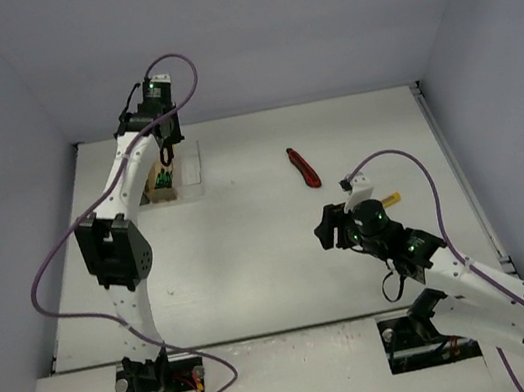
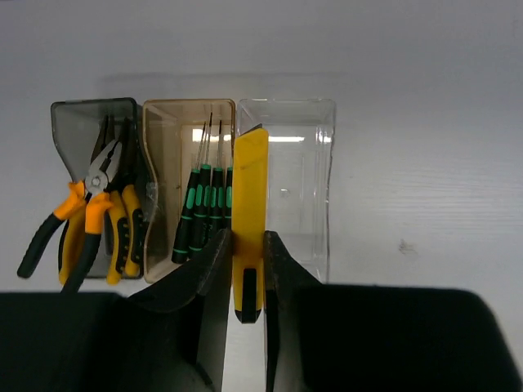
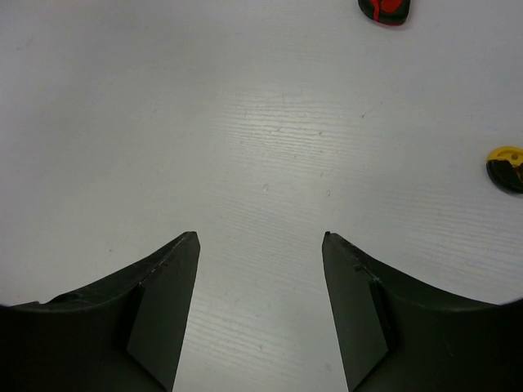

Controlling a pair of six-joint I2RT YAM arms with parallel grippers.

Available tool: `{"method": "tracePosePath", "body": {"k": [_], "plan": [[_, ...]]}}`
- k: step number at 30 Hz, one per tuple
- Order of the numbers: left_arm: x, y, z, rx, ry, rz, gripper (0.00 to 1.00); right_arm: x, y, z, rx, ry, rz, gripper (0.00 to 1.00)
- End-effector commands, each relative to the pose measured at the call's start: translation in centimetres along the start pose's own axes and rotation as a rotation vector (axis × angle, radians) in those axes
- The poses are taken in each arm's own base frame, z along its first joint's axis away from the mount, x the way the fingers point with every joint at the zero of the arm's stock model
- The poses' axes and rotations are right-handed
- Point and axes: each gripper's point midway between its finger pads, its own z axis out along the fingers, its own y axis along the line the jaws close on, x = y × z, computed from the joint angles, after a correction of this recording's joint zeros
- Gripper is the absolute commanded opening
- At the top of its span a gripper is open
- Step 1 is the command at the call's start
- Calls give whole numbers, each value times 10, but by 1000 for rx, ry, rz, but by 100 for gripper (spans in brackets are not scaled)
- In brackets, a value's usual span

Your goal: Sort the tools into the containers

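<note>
The left tool [image 2: 247, 245] is clenched on the yellow utility knife [image 2: 250, 188], holding it lengthwise above where the amber bin [image 2: 176, 122] meets the clear bin [image 2: 302, 188], probably to drop it in the latter as its own kind. The amber bin holds screwdrivers [image 2: 204, 212], the grey bin [image 2: 78, 118] beside it pliers [image 2: 98, 212]; the right tool [image 3: 260, 237] hangs released.

The right gripper's [image 3: 260, 237] two dark, matte fingers [image 3: 159, 318] stand apart above a white, faintly grained table [image 3: 245, 122]. The rounded red-and-black end of a tool [image 3: 384, 10] pokes in at the top edge, and a yellow-and-black tool end [image 3: 507, 167] shows at the right edge, well apart from it.
</note>
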Motion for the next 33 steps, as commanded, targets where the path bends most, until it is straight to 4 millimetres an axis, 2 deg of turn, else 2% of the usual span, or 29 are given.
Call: {"method": "tracePosePath", "body": {"k": [1,4,9,12,15,17,21,24,28,29,30,31,32,33], "plan": [[16,-1,29,46,90,168,2,-33,10,-2,-3,-80,53,59],[24,0,48,42,114,171,9,-34,6,-3,20,-85,69,59],[31,-4,58,67,136,146,21,-39,-3,-2,86,-92,105,59],[26,-3,50,66,121,129,40,-44,-11,-1,145,-107,129,59],[10,-3,29,75,68,104,53,-44,-22,3,208,-109,174,64],[-8,-5,7,98,2,78,59,-40,-31,9,254,-93,205,68],[-30,-12,-49,164,-103,28,61,-35,-61,16,379,-58,294,70],[-35,-15,-96,194,-170,17,62,-32,-92,21,486,-48,358,70],[-17,-19,-148,256,-216,0,62,-34,-129,20,622,-61,427,72],[-16,-20,-168,280,-253,-1,62,-35,-136,20,650,-65,438,72],[-7,-20,-174,292,-254,0,62,-35,-142,20,675,-68,449,72],[10,-19,-179,304,-251,8,62,-37,-153,19,719,-75,466,72],[21,-18,-179,308,-239,15,62,-38,-159,19,740,-78,468,72],[35,-19,-170,304,-204,27,62,-40,-163,20,763,-81,466,72]]}}
